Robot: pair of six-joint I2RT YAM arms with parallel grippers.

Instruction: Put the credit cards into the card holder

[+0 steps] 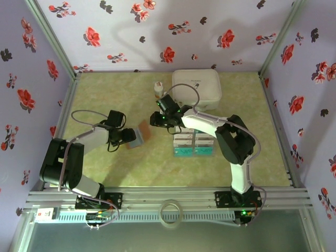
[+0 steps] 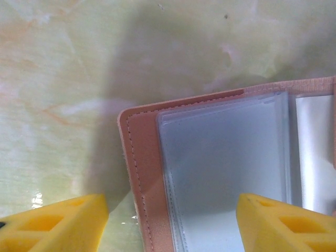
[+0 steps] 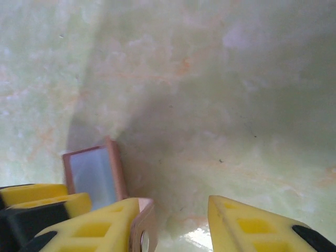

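The card holder (image 1: 140,134) lies open left of the table's middle, brown with a pale blue-grey inner face. In the left wrist view its stitched brown edge (image 2: 142,173) and clear sleeves (image 2: 226,157) lie between my left gripper's (image 2: 170,226) wide-apart yellow fingers; the gripper (image 1: 128,136) is open over it. My right gripper (image 3: 173,226) is open, and the holder's brown snap flap (image 3: 143,231) leans against the inner side of its left finger (image 3: 100,226). This gripper (image 1: 156,121) sits just right of the holder. Several credit cards (image 1: 193,145), white and teal, lie in a neat block to the right.
A large white rounded-square box (image 1: 196,88) stands at the back centre, with a small white bottle (image 1: 157,86) to its left. Flowered walls and metal rails enclose the green table (image 1: 105,94). The right arm's elbow hangs beside the cards.
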